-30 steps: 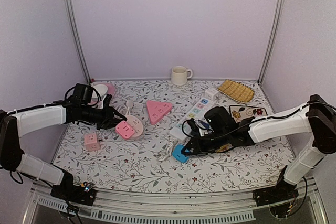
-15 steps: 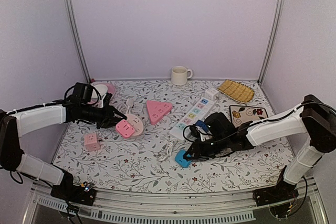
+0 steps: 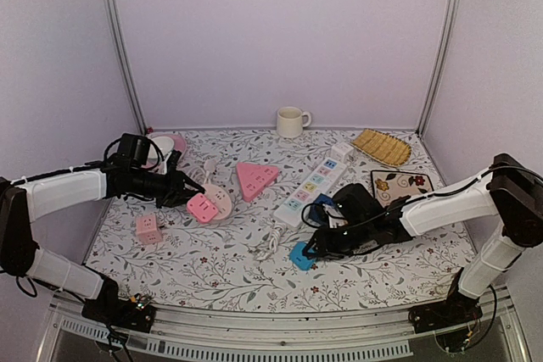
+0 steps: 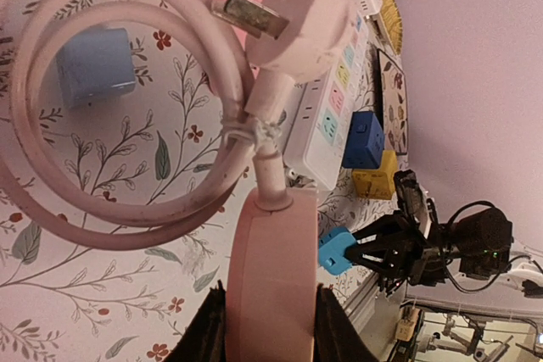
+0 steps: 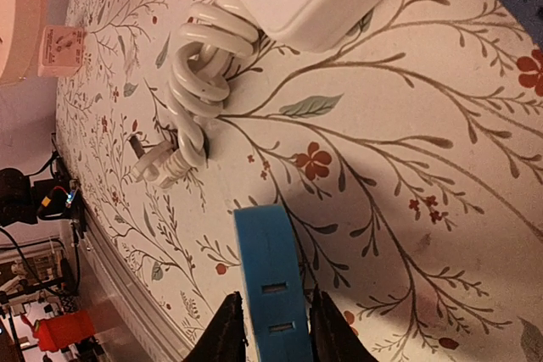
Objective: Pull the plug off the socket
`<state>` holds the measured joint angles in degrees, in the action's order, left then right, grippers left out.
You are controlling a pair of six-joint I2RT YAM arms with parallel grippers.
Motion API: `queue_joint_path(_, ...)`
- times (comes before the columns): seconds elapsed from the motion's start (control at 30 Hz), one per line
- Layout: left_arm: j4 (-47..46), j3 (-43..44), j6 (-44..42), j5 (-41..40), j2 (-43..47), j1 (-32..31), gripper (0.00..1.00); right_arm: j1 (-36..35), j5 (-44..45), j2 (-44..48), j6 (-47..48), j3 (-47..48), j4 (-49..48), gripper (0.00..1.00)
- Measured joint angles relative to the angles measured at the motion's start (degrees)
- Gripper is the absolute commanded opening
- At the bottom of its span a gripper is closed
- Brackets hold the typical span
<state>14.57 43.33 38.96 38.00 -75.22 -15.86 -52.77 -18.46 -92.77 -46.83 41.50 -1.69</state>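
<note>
My left gripper (image 3: 181,193) is shut on the edge of a round pale-pink socket (image 3: 219,201) with a pink square plug (image 3: 201,208) on its face. In the left wrist view the fingers (image 4: 216,328) clamp the socket's rim (image 4: 271,269); its own pink cord and pronged plug (image 4: 293,6) lie coiled beyond. My right gripper (image 3: 309,251) is opening around a bright blue plug block (image 3: 300,256), set down on the table, apart from the white power strip (image 3: 312,184). In the right wrist view the blue block (image 5: 270,281) sits between the fingers.
A pink triangular socket (image 3: 256,177), a pink cube (image 3: 148,228), a coiled white cord (image 3: 270,243), a mug (image 3: 291,121), a yellow woven tray (image 3: 382,147) and a floral mat (image 3: 399,182) lie around. Dark blue (image 4: 365,137) and yellow (image 4: 373,182) cubes sit beside the strip.
My right gripper has carried the blue plug block a little to the right and nearer the front edge. The left arm and the pink socket have not moved.
</note>
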Motion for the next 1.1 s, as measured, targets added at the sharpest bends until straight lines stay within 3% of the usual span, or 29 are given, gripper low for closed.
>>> queue_joint_path(0.17, 0.2, 0.0, 0.0, -0.1, 0.1, -0.2, 0.0, 0.1, 1.7, 0.2, -0.1, 0.2, 3.0, 0.52)
queue_joint_path(0.3, 0.5, 0.0, -0.2, -0.3, 0.4, -0.3, 0.0, 0.1, 3.3, 0.2, 0.5, 2.3, 6.6, 0.61)
queue_joint_path(0.43, 0.8, 0.0, -0.2, -0.6, 0.7, -0.3, 0.0, -0.2, 5.8, 0.2, 2.0, 7.5, 11.5, 0.78)
queue_joint_path(0.57, 1.3, 0.0, 0.1, -1.5, 0.7, -0.4, 0.0, -1.6, 9.9, -0.4, 4.6, 15.5, 16.9, 0.88)
queue_joint_path(0.87, 4.7, 1.0, 1.9, -4.5, 0.1, -1.4, 0.0, -8.9, 19.4, -8.1, 12.5, 37.2, 24.2, 0.93)
queue_joint_path(1.1, 5.5, 3.8, 2.7, -6.0, -0.6, -3.7, 0.0, -10.8, 18.2, -16.3, 18.4, 49.5, 24.6, 0.94)
